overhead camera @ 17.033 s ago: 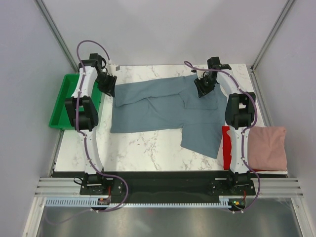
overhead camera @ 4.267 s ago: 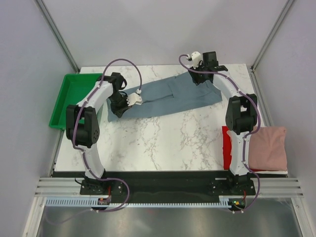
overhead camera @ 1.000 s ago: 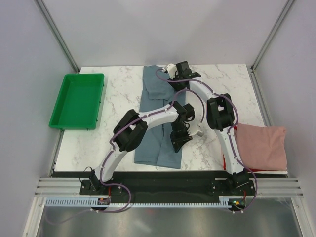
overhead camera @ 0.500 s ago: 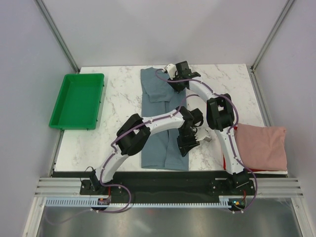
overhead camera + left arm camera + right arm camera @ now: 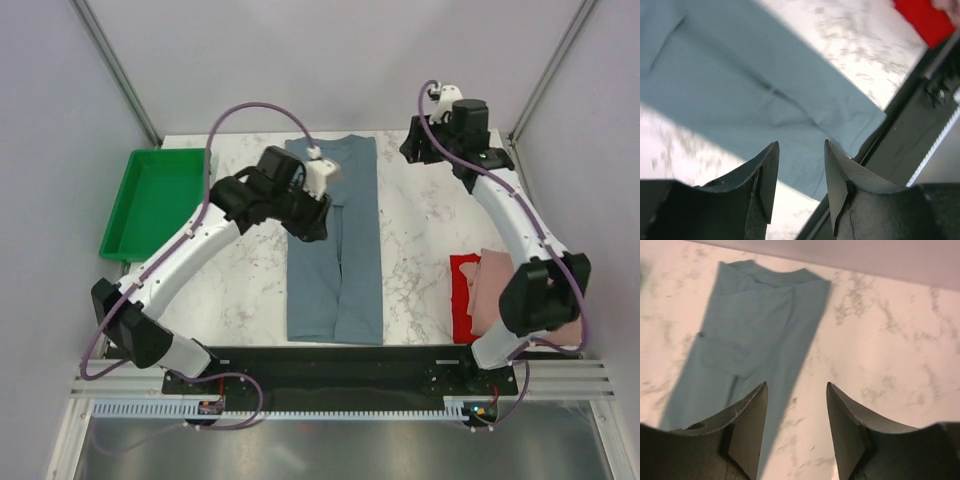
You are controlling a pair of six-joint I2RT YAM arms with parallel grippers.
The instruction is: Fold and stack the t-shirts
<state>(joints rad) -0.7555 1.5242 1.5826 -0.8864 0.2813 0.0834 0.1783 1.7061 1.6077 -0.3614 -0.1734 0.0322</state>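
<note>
The slate blue-grey t-shirt (image 5: 335,250) lies flat on the marble table as a long narrow strip, collar at the far edge and hem at the near edge. My left gripper (image 5: 318,222) hovers open and empty above its upper left part. In the left wrist view the shirt (image 5: 740,85) fills the middle beneath the open gripper (image 5: 800,165). My right gripper (image 5: 412,148) is open and empty, raised at the far right, to the right of the collar. The right wrist view shows the shirt (image 5: 750,330) left of the open gripper (image 5: 796,400). The dusty pink shirt (image 5: 490,290) lies on the red shirt (image 5: 461,300) at the near right, partly hidden by the right arm.
A green plastic tray (image 5: 150,200) stands off the table's left edge. The black rail (image 5: 330,360) with the arm bases runs along the near edge. The right arm's elbow (image 5: 540,295) hangs over the pink shirt. Bare marble (image 5: 430,230) lies between the blue-grey shirt and the stack.
Both grippers have let go of the blue-grey shirt and risen. The left arm swung back to the left, the right arm to the far right corner. The shirt lies straighter.
</note>
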